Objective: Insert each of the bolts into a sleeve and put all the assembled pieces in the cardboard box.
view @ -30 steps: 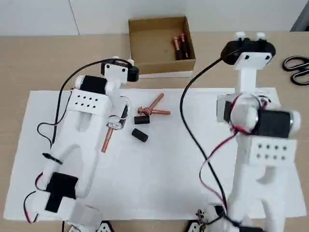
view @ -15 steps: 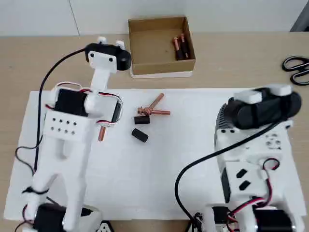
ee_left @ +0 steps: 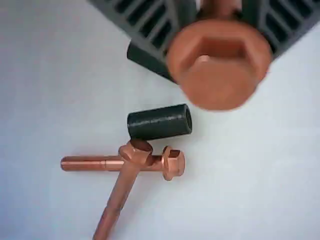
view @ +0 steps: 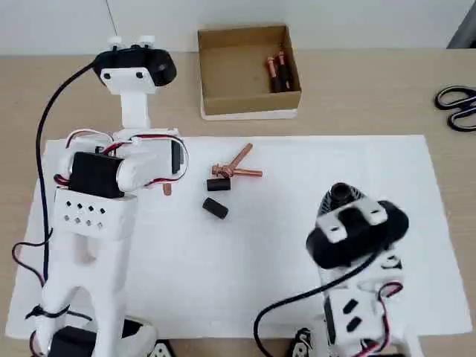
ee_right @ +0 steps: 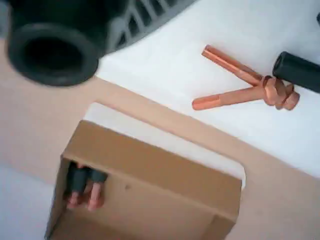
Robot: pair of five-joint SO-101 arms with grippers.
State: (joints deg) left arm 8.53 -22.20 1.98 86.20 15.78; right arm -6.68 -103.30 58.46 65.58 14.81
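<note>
Your cardboard box point(view: 223, 74), at 12 o'clock on the table point(view: 372, 89), holds two sleeved bolts point(view: 277, 72), copper in black, against its 3 o'clock wall. Your left gripper point(ee_left: 220, 12) clamps a smooth copper bolt point(ee_left: 218, 65) with a hex flange head. Your right gripper point(ee_right: 65, 20) grips a matte black tubular sleeve point(ee_right: 52, 52).

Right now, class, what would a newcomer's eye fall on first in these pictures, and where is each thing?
The left gripper holds a copper bolt over the white sheet, and the right gripper holds a black sleeve. Between the arms two loose bolts lie crossed beside two loose sleeves, and the cardboard box at the table's far side contains two assembled pieces.
</note>
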